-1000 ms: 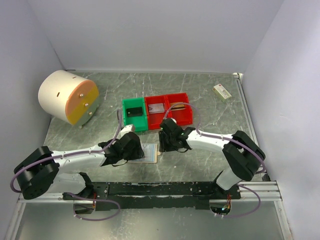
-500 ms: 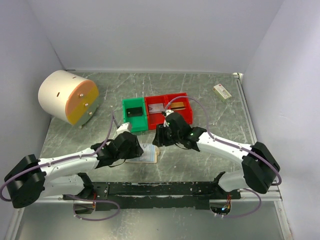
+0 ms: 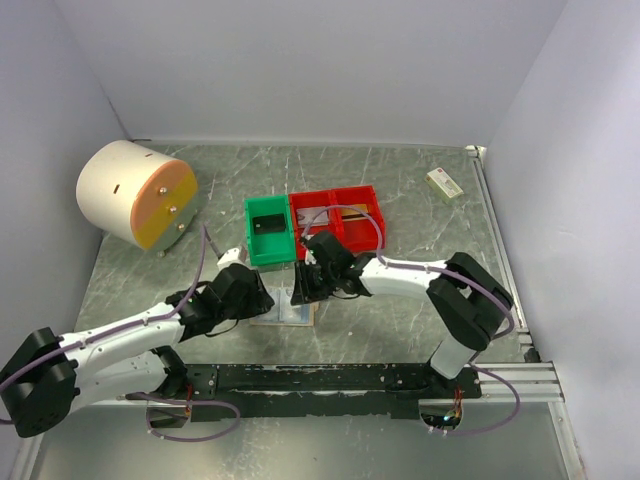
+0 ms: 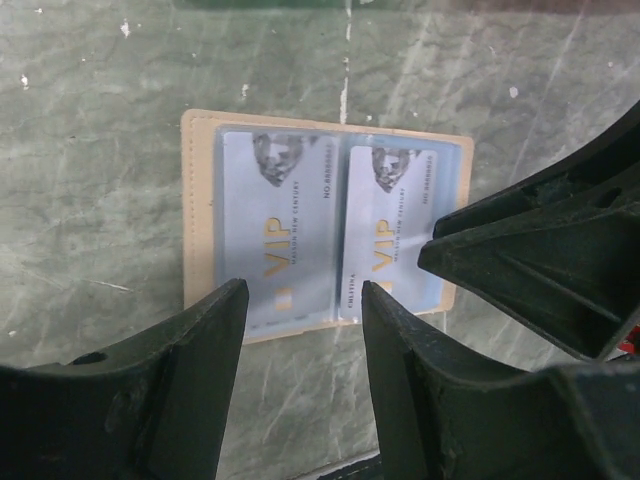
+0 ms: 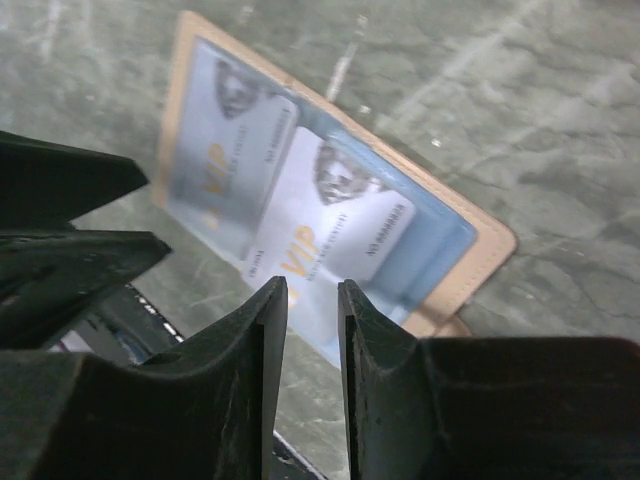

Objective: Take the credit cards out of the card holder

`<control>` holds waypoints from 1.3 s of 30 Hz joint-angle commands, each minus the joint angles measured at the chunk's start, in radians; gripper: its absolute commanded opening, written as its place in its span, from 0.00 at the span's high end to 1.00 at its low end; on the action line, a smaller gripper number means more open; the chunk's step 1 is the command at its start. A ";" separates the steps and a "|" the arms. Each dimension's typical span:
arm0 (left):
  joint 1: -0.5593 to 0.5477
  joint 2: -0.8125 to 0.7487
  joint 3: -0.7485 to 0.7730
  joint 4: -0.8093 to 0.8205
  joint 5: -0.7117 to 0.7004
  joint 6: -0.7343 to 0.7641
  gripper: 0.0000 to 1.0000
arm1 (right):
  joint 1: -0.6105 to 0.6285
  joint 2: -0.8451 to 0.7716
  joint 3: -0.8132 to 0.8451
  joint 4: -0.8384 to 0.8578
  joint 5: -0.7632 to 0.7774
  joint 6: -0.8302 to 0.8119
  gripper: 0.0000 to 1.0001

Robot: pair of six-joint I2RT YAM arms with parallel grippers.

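The tan card holder (image 3: 285, 313) lies open and flat on the table between my two grippers. In the left wrist view its tan rim (image 4: 198, 220) frames pale blue pockets holding two silver-grey VIP credit cards (image 4: 278, 225) (image 4: 390, 225), side by side. My left gripper (image 4: 303, 290) is open and empty, low over the holder's near edge. My right gripper (image 5: 312, 285) hovers over the holder's right half (image 5: 480, 250), its jaws a narrow gap apart above the right card (image 5: 335, 220), with nothing between them.
Behind the holder stand a green bin (image 3: 268, 230) with a dark card and two red bins (image 3: 340, 218) with a silver and a gold card. A large cream cylinder (image 3: 135, 193) lies at the back left. A small white-and-green box (image 3: 444, 182) lies at the back right.
My right gripper has moved left over the holder. My left gripper has drawn back a little to the left. The holder has stayed in place.
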 commanded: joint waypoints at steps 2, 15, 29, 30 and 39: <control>0.041 0.010 -0.023 0.097 0.116 0.044 0.39 | -0.002 0.032 -0.004 -0.075 0.087 0.017 0.74; 0.154 0.160 -0.087 0.441 0.400 0.113 0.40 | -0.033 0.017 -0.153 0.024 0.123 0.092 0.77; 0.197 0.301 -0.154 0.635 0.528 0.065 0.56 | -0.049 0.047 -0.170 0.053 0.082 0.099 0.77; 0.196 0.302 -0.150 0.630 0.524 0.065 0.59 | -0.049 0.047 -0.172 0.057 0.078 0.100 0.77; 0.195 0.251 -0.155 0.581 0.464 0.051 0.84 | -0.051 0.042 -0.176 0.057 0.072 0.100 0.77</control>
